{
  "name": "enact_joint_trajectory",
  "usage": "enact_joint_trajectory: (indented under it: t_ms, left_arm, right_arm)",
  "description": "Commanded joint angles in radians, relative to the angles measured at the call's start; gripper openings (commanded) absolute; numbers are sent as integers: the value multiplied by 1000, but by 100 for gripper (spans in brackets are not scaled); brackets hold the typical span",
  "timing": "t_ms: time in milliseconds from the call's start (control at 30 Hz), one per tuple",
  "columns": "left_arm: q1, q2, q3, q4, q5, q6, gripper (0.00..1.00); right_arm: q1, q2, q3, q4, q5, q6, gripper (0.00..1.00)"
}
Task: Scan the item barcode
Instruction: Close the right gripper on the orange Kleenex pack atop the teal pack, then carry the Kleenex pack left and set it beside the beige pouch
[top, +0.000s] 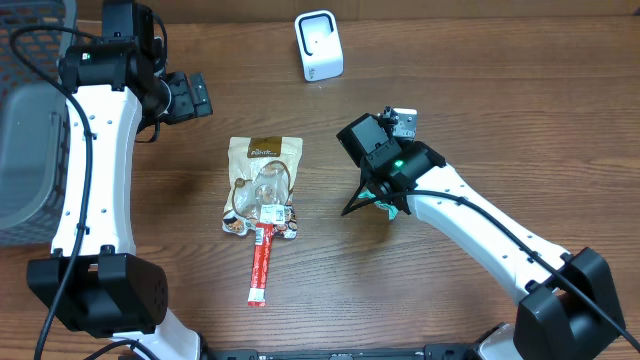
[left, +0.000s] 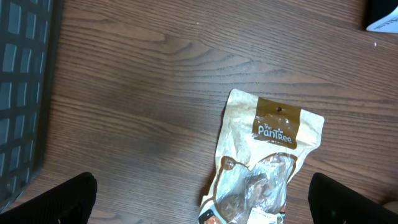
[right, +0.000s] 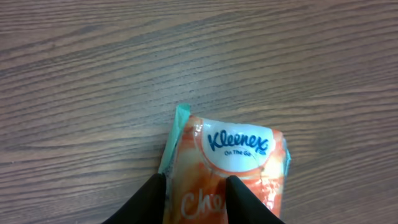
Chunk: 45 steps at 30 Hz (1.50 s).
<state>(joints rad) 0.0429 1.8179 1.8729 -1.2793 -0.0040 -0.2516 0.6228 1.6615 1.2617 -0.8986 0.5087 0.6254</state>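
Observation:
An orange Kleenex tissue pack (right: 239, 149) with a teal edge lies on the wooden table. My right gripper (right: 194, 183) points down on it, its two black fingers part open above the pack's left half; in the overhead view this gripper (top: 378, 200) hides most of the pack. The white barcode scanner (top: 318, 45) stands at the back of the table, and its corner (left: 382, 18) shows in the left wrist view. My left gripper (top: 190, 97) hovers wide open at the back left, holding nothing. Below it lies a tan "PanTree" snack bag (left: 270, 155).
The snack bag (top: 263, 185) lies mid-table with a red stick packet (top: 262, 262) just in front of it. A grey basket (top: 25, 150) stands at the left edge; its dark mesh wall (left: 22, 93) shows in the left wrist view.

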Motion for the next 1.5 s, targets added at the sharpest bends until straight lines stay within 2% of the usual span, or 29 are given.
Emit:
enact_joint_trajectory:
  t_ms: [0, 300, 500, 667, 1267, 1467]
  left_arm:
    - [-4, 0, 16, 0, 1, 9, 100]
    - [-4, 0, 16, 0, 1, 9, 100]
    - [-4, 0, 16, 1, 1, 9, 100]
    - [-4, 0, 16, 0, 1, 9, 100]
    - [-4, 0, 16, 1, 1, 9, 100]
    - [-4, 0, 16, 1, 1, 9, 100]
  right_arm:
    - [15, 3, 42, -18, -2, 3, 33]
    - [21, 3, 41, -111, -5, 3, 32]
    - [22, 3, 41, -110, -5, -5, 27]
    - [22, 3, 51, -85, -1, -58, 36]
    - [24, 8, 67, -145, -17, -49, 36]
    - [50, 71, 67, -159, -23, -50, 35]
